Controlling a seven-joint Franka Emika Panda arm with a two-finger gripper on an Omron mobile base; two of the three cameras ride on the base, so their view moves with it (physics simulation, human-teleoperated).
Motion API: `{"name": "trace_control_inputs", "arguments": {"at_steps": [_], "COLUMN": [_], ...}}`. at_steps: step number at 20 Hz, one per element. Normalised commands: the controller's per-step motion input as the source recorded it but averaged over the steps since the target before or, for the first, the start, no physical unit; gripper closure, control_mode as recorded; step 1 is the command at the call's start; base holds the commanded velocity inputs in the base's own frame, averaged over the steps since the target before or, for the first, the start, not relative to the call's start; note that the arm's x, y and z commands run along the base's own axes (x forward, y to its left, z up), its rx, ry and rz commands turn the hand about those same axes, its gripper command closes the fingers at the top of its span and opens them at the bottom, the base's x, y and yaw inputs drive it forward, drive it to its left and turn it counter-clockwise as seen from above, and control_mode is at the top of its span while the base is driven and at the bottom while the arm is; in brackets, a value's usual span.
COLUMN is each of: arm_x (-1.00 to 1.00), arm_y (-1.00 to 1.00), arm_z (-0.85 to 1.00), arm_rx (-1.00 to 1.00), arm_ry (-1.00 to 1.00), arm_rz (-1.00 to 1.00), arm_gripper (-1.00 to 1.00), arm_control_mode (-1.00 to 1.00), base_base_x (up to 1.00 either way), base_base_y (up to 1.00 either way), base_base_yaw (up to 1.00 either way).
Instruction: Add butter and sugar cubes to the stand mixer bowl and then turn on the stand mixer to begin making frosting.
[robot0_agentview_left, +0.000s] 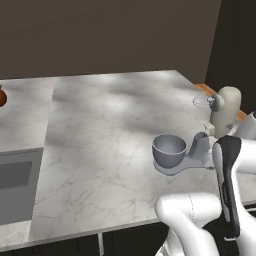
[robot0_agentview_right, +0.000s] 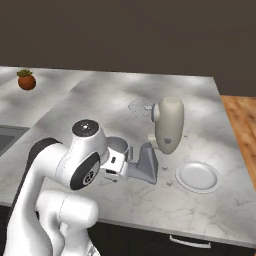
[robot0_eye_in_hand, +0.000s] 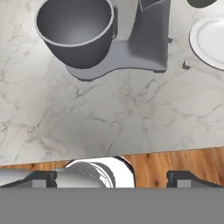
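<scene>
The tool (robot0_eye_in_hand: 112, 177) hung wide open and held nothing, its two dark fingertips (robot0_eye_in_hand: 40, 178) far apart at the bottom of the hand view, above the near edge of the marble surface (robot0_eye_in_hand: 87, 118) and touching none of the things. Just beyond it on the surface sat the mixer (robot0_agentview_right: 160, 140), its flat grey base lying lengthwise across the hand view, with the bowl (robot0_eye_in_hand: 75, 30) at one end and the upright neck at the other. The bowl stood upright on the base, mouth up, and its inside looked bare grey. In the right base view the cream head was tilted up and back, its long axis close to vertical, and the whisk (robot0_agentview_right: 140, 106) pointed away from it towards the far left, clear of the bowl. Beside the neck, on the side away from the bowl, lay a white plate (robot0_agentview_right: 198, 177), flat on the surface and near the mixer base without touching it. Two small cubes lay between plate and base. Far off on the left of the surface stood a small potted plant (robot0_agentview_right: 26, 80), well apart from the rest.
</scene>
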Motion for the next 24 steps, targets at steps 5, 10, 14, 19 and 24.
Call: {"name": "trace_control_inputs", "arguments": {"at_steps": [5, 10, 14, 19, 24], "arm_x": [-0.03, 0.09, 0.30, 0.42, 0.41], "arm_y": [-0.53, -0.54, -0.53, -0.48, -0.40], "arm_z": [-0.23, -0.30, -0.22, -0.17, -0.21], "arm_rx": [0.11, 0.25, 0.31, 0.31, 0.31], "arm_ry": [0.00, 0.01, 0.06, 0.12, 0.16], "arm_rz": [-0.12, -0.21, -0.24, -0.26, -0.24], "arm_gripper": [-1.00, -1.00, -1.00, -1.00, -1.00], "arm_control_mode": [-1.00, -1.00, -1.00, -1.00, -1.00], "base_base_x": [0.00, 0.00, 0.00, 0.00, 0.00], "base_base_y": [0.00, 0.00, 0.00, 0.00, 0.00], "base_base_yaw": [0.00, 0.00, 0.00, 0.00, 0.00]}}
